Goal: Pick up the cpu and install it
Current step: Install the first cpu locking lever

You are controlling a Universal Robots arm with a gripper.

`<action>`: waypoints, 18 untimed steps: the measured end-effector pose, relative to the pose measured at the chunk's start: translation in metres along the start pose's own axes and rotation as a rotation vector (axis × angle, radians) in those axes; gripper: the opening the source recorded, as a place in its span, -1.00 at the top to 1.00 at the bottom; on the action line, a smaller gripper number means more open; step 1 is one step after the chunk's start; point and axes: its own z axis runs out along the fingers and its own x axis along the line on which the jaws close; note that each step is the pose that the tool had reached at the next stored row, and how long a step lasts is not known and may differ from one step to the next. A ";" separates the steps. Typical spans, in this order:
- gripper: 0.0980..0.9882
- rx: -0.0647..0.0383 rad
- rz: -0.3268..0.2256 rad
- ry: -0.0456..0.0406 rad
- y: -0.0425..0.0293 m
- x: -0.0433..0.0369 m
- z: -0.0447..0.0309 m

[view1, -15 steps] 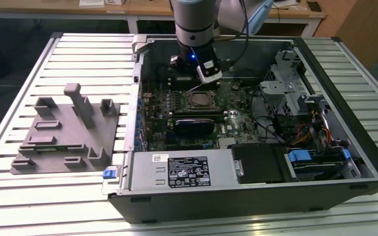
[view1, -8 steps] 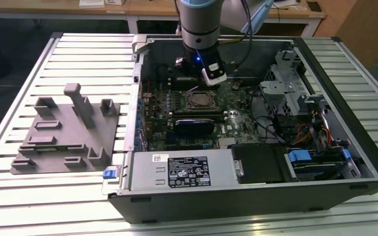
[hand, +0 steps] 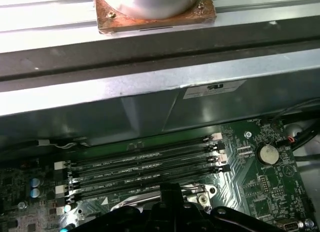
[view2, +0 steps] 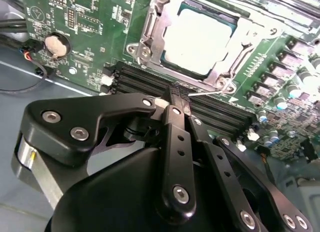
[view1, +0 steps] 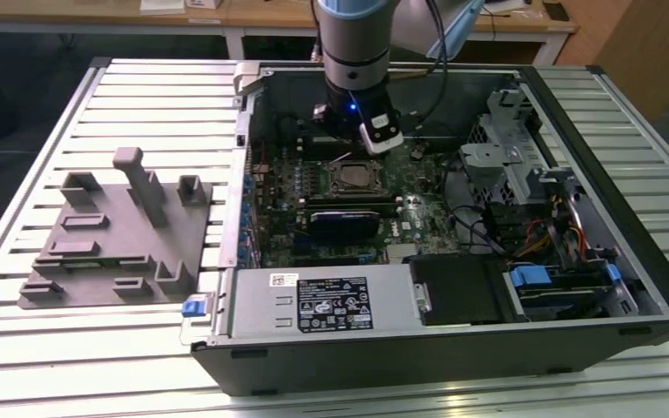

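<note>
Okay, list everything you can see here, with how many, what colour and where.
Open black computer case: one, on the slatted metal table.
Green motherboard: one, inside the case.
Small square silvery-topped cpu: one, seated in the motherboard socket.
Black memory slots: four, beside the socket.
Round silver coin battery: one, on the motherboard.
Grey plastic fixture block: one, on the exterior view's left.
Black tool: one, fingers together, empty, above the memory slots.
</note>
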 end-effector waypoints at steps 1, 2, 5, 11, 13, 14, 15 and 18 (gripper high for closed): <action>0.98 -0.001 -0.001 -0.0054 -0.0001 0.0000 0.0005; 0.98 -0.003 -0.003 -0.0108 -0.0003 0.0000 0.0011; 0.98 -0.004 -0.004 -0.0203 -0.0006 0.0001 0.0027; 0.98 0.003 0.010 -0.0263 -0.0009 0.0002 0.0033; 0.98 0.003 0.010 -0.0264 -0.0009 0.0002 0.0034; 0.98 0.003 0.010 -0.0265 -0.0005 0.0003 0.0036; 0.98 0.003 0.010 -0.0264 -0.0001 0.0004 0.0038; 0.98 0.005 0.010 -0.0267 0.0021 0.0010 0.0053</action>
